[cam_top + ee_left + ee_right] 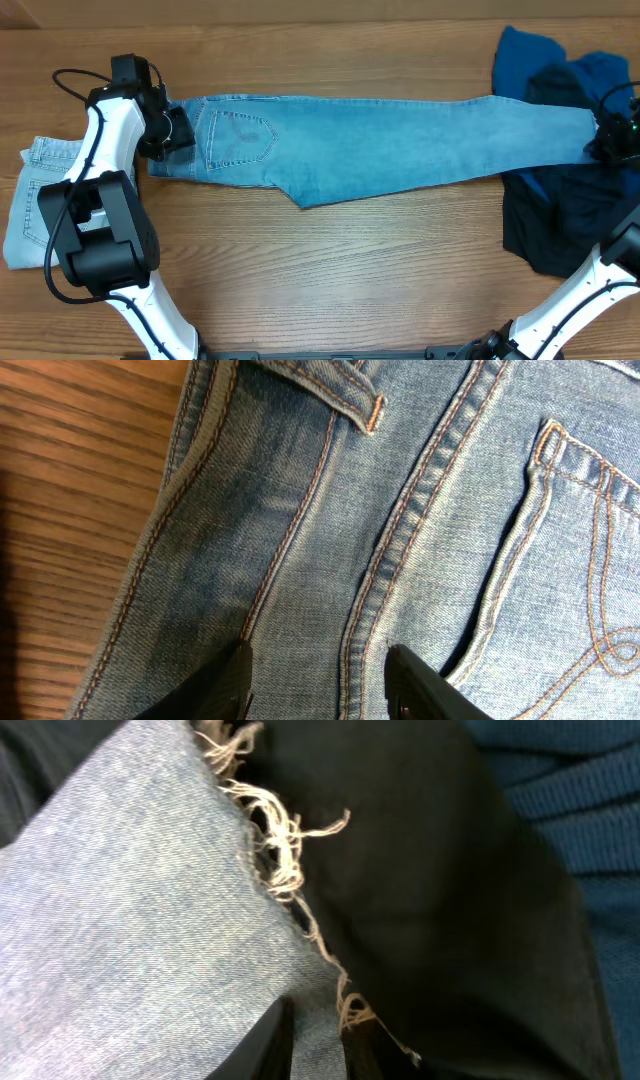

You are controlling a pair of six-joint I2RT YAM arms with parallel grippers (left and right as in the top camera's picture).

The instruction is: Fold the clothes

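One pair of light-blue jeans (400, 135) lies stretched flat along the far half of the bench (350, 280), with the waist at the left and the leg ends at the right. A single back pocket (240, 138) faces up near the waist.

The left tool (175, 130) sits at the waist end. In the left wrist view its two dark fingers (225, 685) stand partly apart, tips down at the denim. A flat strip of cloth and an orange-stitched seam lie between them, not bunched or lifted. A belt loop (340, 395) shows above, and the pocket's edge is to the right.

The leg ends run onto a heap at the right side. There a dark navy garment (560, 220) spreads toward the near edge, and a royal-blue garment (525, 60) lies behind it. The right tool (610, 140) is at the very end of the leg. Its wrist view shows the frayed hem (280, 850), pale threads hanging loose over the dark cloth, with one finger (270, 1040) touching the denim at the bottom of the frame. The other finger is lost against the dark fabric, so I cannot tell whether this tool is pinching the hem or standing clear of it.

A second, paler jeans (40, 200) lies folded at the left edge of the bench, beside the left arm and apart from the long pair
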